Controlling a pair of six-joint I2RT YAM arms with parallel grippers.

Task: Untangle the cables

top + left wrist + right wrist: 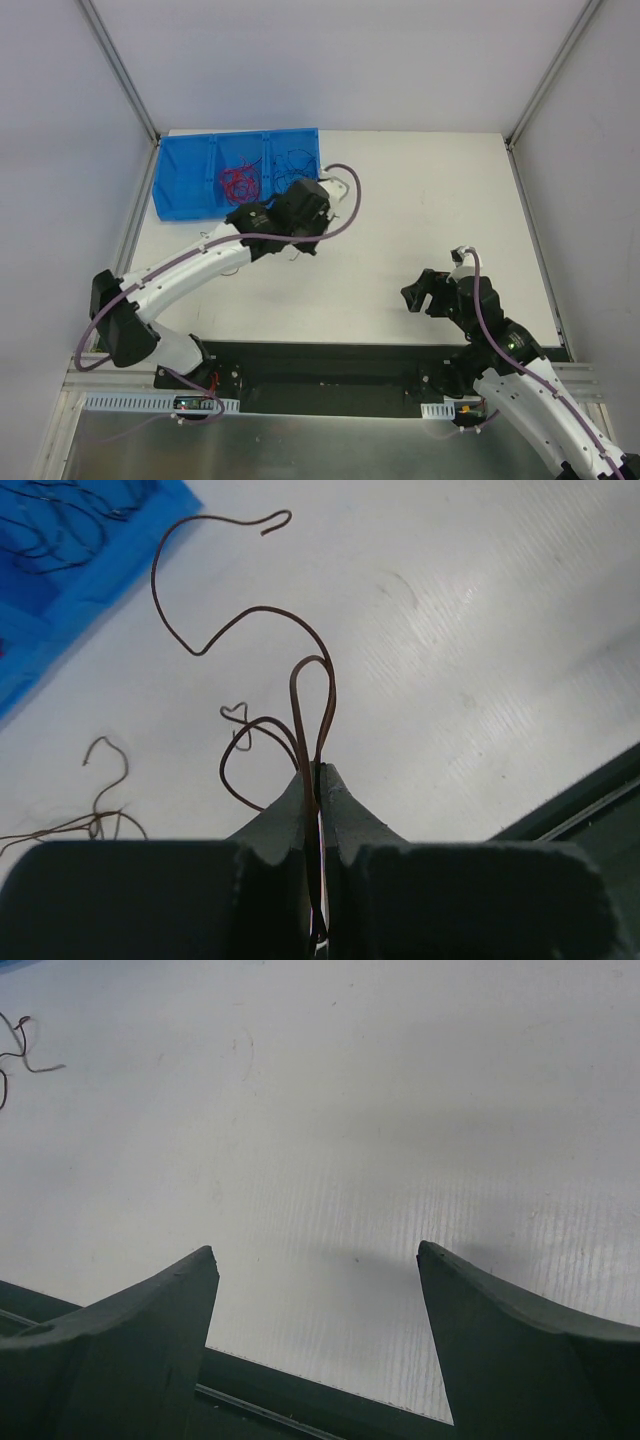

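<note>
Left wrist view: the left tool (316, 772) is pinching a thin reddish-brown cable (312, 660) between tips that are pressed together. The cable's loops are springing up and ahead of the tips and ending in a small hook. A loose strand (105, 805) is lying on the tabletop (480, 630) off to the tool's left. Farther ahead on that side, a blue bin (60, 610) is holding black cables (60, 520).

The step in hand looks like drawing this one cable clear. It probably calls for a firm pinch and a slow lift away from the loose strand, since wire this thin and springy could slip out or snag.

Right wrist view: the right tool (315, 1260) is hanging wide open over bare tabletop with nothing between its fingers. One strand end (22, 1055) is showing far ahead to its left. It looks well placed to come across and take the free hooked end.

Top view: a red tangle (238, 180) is sitting in the bin's middle compartment, just beyond the left tool, with the black cables in the compartment beside it. The tabletop is white, matte and flat. Pale walls (350, 60) and metal frame posts (116, 60) are closing in the space — sideways room is looking limited near the bin.
</note>
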